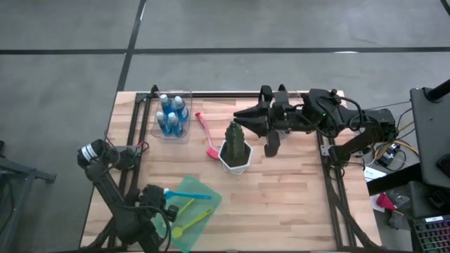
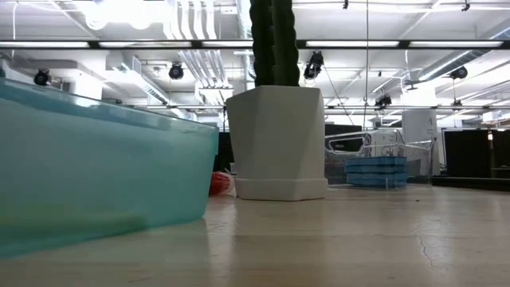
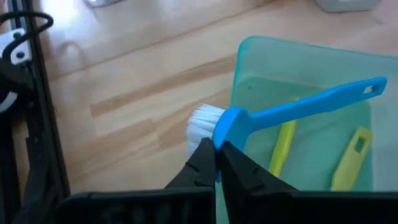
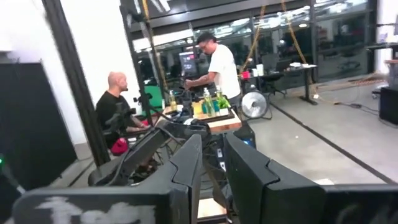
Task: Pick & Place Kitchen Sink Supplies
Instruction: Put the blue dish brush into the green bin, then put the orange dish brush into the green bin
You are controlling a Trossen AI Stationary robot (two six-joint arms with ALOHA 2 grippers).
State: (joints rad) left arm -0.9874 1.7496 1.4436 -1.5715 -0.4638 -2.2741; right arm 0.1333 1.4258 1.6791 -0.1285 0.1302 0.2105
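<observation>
Left gripper (image 3: 216, 163) clamped shut on the blue brush (image 3: 292, 109) near its white bristles, handle lying over the translucent green tray (image 3: 311, 62) beside two yellow-lime brushes (image 3: 283, 146). Right gripper (image 1: 242, 117) raised above the cactus pot (image 1: 235, 156), fingers narrowly parted, holding nothing.

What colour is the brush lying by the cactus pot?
Red, clearest in the high view.

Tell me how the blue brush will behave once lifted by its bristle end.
The blue brush looks stiff, so it probably won't droop. The left gripper is shut beside its white bristle head, and the long handle juts far out, so it may pivot. It likely weighs little, being thin plastic.
</observation>
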